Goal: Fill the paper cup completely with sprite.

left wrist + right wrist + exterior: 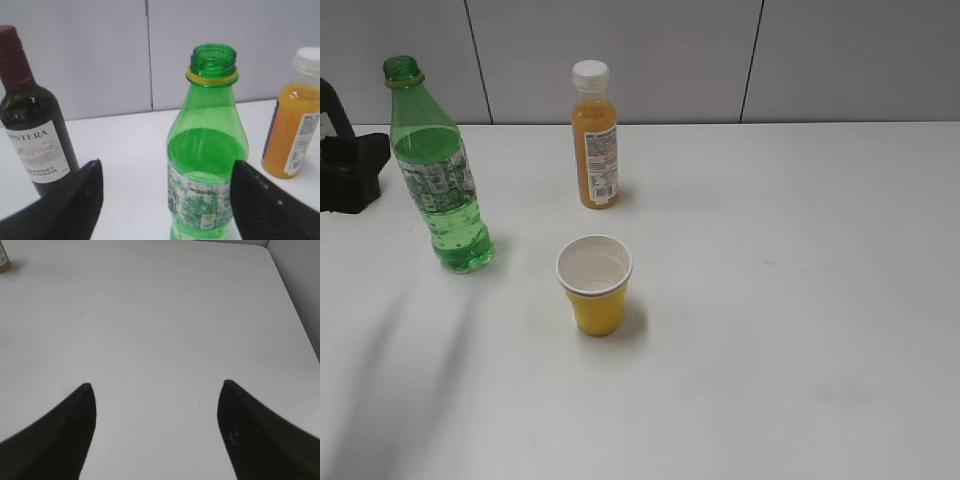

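The paper cup (595, 285), yellow with a white rim and white inside, stands upright near the table's middle. The sprite is in a tall green bottle (440, 170) with no cap, upright to the cup's left and partly full. In the left wrist view that bottle (207, 165) stands ahead of my left gripper (166, 162), which is open. The bottle is closer to the right finger (260, 200) and neither finger touches it. My right gripper (157, 383) is open over bare table, holding nothing. Only my left gripper shows in the exterior view.
An orange juice bottle (595, 140) with a white cap stands behind the cup. A dark wine bottle (32, 125) with a white label stands left of the green bottle. My black left gripper is at the exterior view's left edge.
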